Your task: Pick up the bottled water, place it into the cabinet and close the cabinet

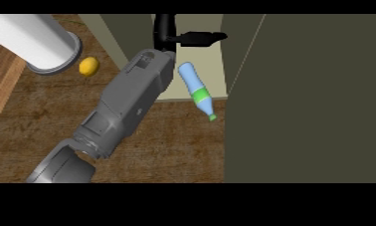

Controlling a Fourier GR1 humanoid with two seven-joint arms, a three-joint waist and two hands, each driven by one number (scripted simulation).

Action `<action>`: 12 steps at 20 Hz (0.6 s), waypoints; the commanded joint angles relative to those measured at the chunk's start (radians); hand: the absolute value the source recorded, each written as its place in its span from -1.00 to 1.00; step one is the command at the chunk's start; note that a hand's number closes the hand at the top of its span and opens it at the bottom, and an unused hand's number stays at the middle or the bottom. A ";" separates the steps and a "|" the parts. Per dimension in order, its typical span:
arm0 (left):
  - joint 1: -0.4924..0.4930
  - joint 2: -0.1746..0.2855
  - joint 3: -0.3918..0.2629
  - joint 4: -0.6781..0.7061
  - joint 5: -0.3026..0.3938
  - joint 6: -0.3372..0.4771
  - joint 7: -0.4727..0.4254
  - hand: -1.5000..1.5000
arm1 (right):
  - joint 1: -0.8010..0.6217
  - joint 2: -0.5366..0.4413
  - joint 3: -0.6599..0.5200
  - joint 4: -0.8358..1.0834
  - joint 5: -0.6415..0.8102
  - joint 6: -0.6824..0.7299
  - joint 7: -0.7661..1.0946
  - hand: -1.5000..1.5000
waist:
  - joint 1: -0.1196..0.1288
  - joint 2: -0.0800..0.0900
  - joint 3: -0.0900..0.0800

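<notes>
Bottled water [192, 83] lies on its side at the mouth of the cabinet [211, 68], which stands at the far side of the table [169, 143]. The cabinet's dark olive door [301, 100] stands swung open along the right side and is the widest thing in view, running from the far edge down toward the near edge. Its pale inner floor shows between that door and a dark left wall. The brown wood-grain table spreads out in front and to the left of it. A grey left forearm [129, 100] crosses the table from the near left corner up to the cabinet's opening. A broad white cylinder [37, 41] with a grey rim lies toward the far left corner. The black left hand [187, 37] is inside the cabinet, fingers stretched out straight to the right, with nothing in it and apart from the bottle. The pale blue bottle has a green label, its base deep in the cabinet and its green cap reaching past the cabinet's front lip over the table. A yellow lemon [89, 66] sits just beside the cylinder.
</notes>
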 commanded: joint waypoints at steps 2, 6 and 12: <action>0.043 -0.003 -0.015 -0.083 0.023 -0.084 0.014 -1.00 | 0.043 0.011 -0.017 -0.123 -0.075 -0.009 0.052 -1.00 | 0.013 -0.008 0.000; 0.136 -0.003 -0.096 -0.209 0.062 -0.067 0.036 -1.00 | 0.022 0.002 0.014 -0.162 -0.070 -0.042 0.107 -1.00 | 0.024 -0.010 0.000; 0.277 -0.003 -0.212 -0.476 0.080 -0.013 0.126 -1.00 | 0.004 0.017 0.044 -0.150 -0.041 -0.060 0.120 -1.00 | 0.040 -0.016 0.000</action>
